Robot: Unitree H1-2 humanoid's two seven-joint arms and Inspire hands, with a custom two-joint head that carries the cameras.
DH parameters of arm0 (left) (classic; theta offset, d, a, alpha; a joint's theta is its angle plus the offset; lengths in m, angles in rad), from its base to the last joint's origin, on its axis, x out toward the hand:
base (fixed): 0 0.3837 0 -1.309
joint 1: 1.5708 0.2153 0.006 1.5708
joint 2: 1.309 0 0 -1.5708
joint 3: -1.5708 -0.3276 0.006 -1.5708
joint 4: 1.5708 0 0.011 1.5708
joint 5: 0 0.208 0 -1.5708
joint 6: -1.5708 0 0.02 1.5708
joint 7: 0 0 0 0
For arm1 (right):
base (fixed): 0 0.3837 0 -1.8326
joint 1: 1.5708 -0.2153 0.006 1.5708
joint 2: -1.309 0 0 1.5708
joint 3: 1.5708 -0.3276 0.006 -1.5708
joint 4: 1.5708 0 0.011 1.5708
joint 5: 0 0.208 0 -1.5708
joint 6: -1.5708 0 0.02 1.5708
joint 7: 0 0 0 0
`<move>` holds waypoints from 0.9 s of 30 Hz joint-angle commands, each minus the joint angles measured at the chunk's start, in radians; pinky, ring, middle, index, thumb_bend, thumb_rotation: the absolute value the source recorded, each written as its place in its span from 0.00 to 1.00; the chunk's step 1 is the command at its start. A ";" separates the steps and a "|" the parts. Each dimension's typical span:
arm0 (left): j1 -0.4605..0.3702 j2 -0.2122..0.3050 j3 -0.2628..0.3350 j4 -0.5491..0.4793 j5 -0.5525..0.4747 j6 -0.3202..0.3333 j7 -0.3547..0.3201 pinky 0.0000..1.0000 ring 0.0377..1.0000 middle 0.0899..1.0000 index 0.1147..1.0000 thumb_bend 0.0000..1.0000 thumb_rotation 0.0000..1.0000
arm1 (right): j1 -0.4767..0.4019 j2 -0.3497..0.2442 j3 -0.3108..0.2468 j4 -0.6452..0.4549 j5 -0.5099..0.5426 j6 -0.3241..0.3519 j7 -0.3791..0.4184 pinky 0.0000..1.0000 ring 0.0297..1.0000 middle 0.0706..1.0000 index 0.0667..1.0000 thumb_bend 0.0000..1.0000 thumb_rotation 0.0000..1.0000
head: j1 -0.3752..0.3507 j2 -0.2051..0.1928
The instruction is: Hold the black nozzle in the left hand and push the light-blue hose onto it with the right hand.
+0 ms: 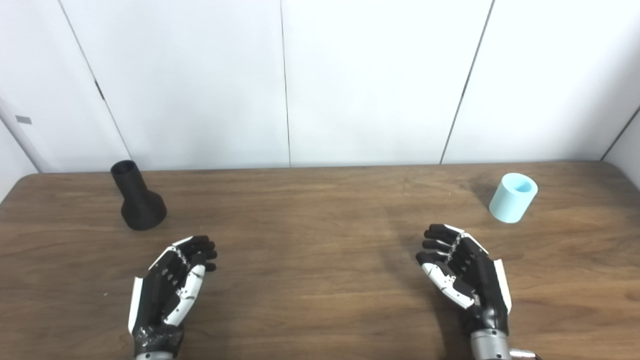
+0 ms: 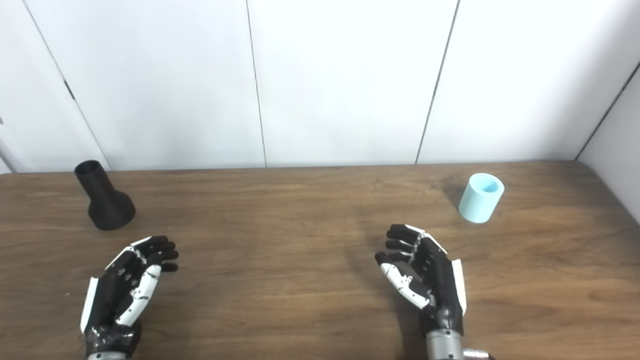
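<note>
Black nozzle (image 1: 137, 198) & light-blue hose (image 1: 513, 197) upright, hollow; each robot hand empty.

Both head cameras look down and forward over the table (image 1: 320, 300) toward the wall (image 1: 370, 80), side by side. The right eye view sits slightly rightward; both share nearly the same scene.

Blk nozzle (image 1: 137, 197), lt-blue hose (image 1: 512, 198), brown wood-grain table (image 1: 320, 235)
</note>
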State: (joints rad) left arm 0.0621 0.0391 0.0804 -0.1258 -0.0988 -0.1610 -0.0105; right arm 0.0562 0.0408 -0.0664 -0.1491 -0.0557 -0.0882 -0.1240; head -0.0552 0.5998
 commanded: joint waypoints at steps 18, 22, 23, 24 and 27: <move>0.018 -0.001 0.004 -0.005 0.005 -0.006 0.004 0.59 0.63 0.62 0.59 0.29 0.28 | -0.012 -0.001 0.000 -0.045 0.000 -0.007 0.002 0.55 0.63 0.64 0.61 0.29 0.06 | -0.005 -0.005; 0.007 -0.032 0.041 0.022 0.013 -0.094 0.050 0.55 0.61 0.61 0.57 0.29 0.24 | -0.010 -0.003 0.000 -0.045 -0.005 -0.006 0.002 0.55 0.63 0.63 0.61 0.28 0.06 | -0.001 -0.010; 0.003 -0.040 0.052 0.031 0.031 -0.119 0.069 0.53 0.59 0.59 0.56 0.30 0.24 | -0.010 -0.002 -0.001 -0.045 -0.003 -0.007 0.003 0.55 0.63 0.64 0.61 0.28 0.05 | -0.001 -0.010; -0.002 -0.049 0.068 0.045 0.053 -0.145 0.095 0.52 0.58 0.58 0.55 0.30 0.25 | -0.010 -0.003 -0.002 -0.042 -0.002 -0.010 0.002 0.55 0.63 0.64 0.61 0.28 0.05 | 0.000 -0.012; -0.011 -0.067 0.103 0.066 0.098 -0.172 0.151 0.56 0.51 0.48 0.45 0.46 0.10 | -0.009 -0.006 -0.006 -0.035 0.004 -0.020 0.003 0.54 0.63 0.63 0.61 0.29 0.05 | 0.008 -0.018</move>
State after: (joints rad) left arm 0.0500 -0.0247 0.1760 -0.1047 -0.0320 -0.2954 0.1161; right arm 0.0593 0.0412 -0.0677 -0.1637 -0.0566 -0.0769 -0.1222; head -0.0461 0.5814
